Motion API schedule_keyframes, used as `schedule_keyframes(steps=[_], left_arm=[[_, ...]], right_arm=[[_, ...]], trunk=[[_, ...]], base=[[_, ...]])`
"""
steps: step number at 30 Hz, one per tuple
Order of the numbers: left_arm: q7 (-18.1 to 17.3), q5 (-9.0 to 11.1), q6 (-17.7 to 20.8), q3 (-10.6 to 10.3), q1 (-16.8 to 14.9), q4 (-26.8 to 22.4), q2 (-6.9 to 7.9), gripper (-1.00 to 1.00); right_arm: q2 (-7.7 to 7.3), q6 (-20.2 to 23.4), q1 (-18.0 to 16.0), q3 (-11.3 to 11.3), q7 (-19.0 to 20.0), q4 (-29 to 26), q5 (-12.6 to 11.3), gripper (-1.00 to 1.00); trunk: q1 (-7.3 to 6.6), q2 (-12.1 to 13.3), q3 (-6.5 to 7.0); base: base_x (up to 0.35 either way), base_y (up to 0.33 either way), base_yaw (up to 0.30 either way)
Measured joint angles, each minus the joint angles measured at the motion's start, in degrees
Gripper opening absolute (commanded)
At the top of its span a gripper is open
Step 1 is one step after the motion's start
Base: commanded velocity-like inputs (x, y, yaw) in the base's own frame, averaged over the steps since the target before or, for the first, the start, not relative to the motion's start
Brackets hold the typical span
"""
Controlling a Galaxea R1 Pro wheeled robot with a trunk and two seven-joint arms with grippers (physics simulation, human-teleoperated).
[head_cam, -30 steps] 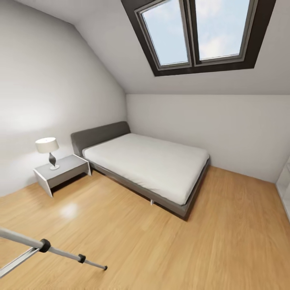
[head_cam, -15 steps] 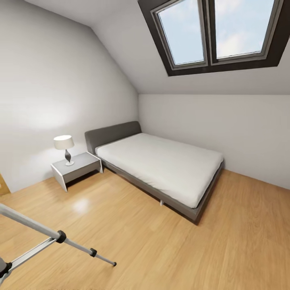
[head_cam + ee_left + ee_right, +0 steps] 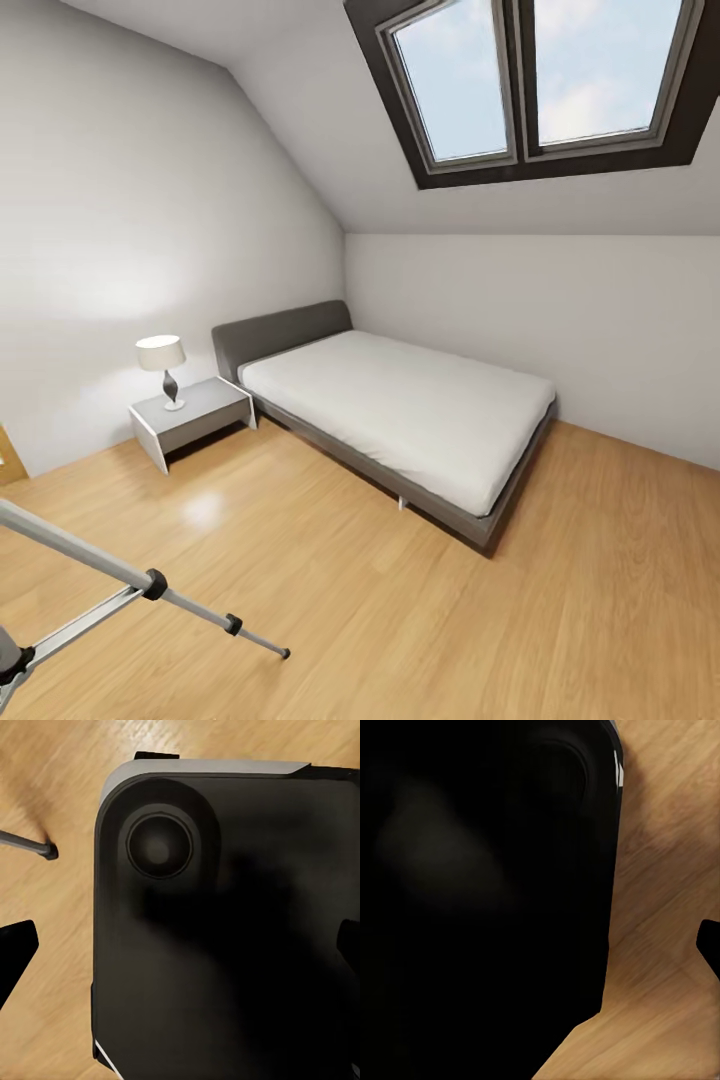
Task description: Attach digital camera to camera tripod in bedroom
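Nearest to me in the head view, at the lower left corner, two silver legs of the camera tripod [image 3: 120, 575] slant across the light wood floor [image 3: 450, 620]; one leg runs out through black joints to a small black foot resting on the boards, and a black joint of the other sits at the very edge of the frame. Its head plate is out of sight, and I cannot find the digital camera anywhere. In my left wrist view one black fingertip [image 3: 15, 956] pokes in at one edge and a sliver of the other at the opposite edge, set well apart, so my left gripper [image 3: 180, 952] stands spread with nothing between its fingers; beneath it lies a dark rounded part of my own body, and past that a thin tripod foot on the wood. In my right wrist view a black mass covers most of the frame with one dark fingertip [image 3: 709, 945] at the edge over bare floor, and I cannot tell how that gripper stands. Farther off, the low grey bed [image 3: 400, 425] with its white mattress sits against the wall, a grey nightstand [image 3: 190, 415] with a white-shaded lamp [image 3: 163, 365] just beside its headboard. Above, the dark-framed double skylight [image 3: 540, 85] opens in the sloped white ceiling.
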Motion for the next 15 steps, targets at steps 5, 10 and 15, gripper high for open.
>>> schedule_keyframes(steps=[5, 10, 15], left_arm=[[0.04, 0.0, 0.0, 0.0, 0.0, 0.0, 0.0, 1.0], [0.02, 0.0, 0.0, 0.0, 0.0, 0.0, 0.0, 1.0], [-0.01, 0.0, 0.0, 0.0, 0.0, 0.0, 0.0, 1.0]], right_arm=[[0.0, 0.0, 0.0, 0.0, 0.0, 0.0, 0.0, 1.0], [0.0, 0.0, 0.0, 0.0, 0.0, 0.0, 0.0, 1.0], [0.0, 0.03, 0.0, 0.0, 0.0, 0.0, 0.0, 1.0]], trunk=[[0.01, 0.0, 0.0], [0.0, 0.0, 0.0], [0.0, 0.0, 0.0]], base=[[-0.104, 0.0, 0.001], [-0.109, 0.0, 0.0], [-0.065, 0.0, 0.0]])
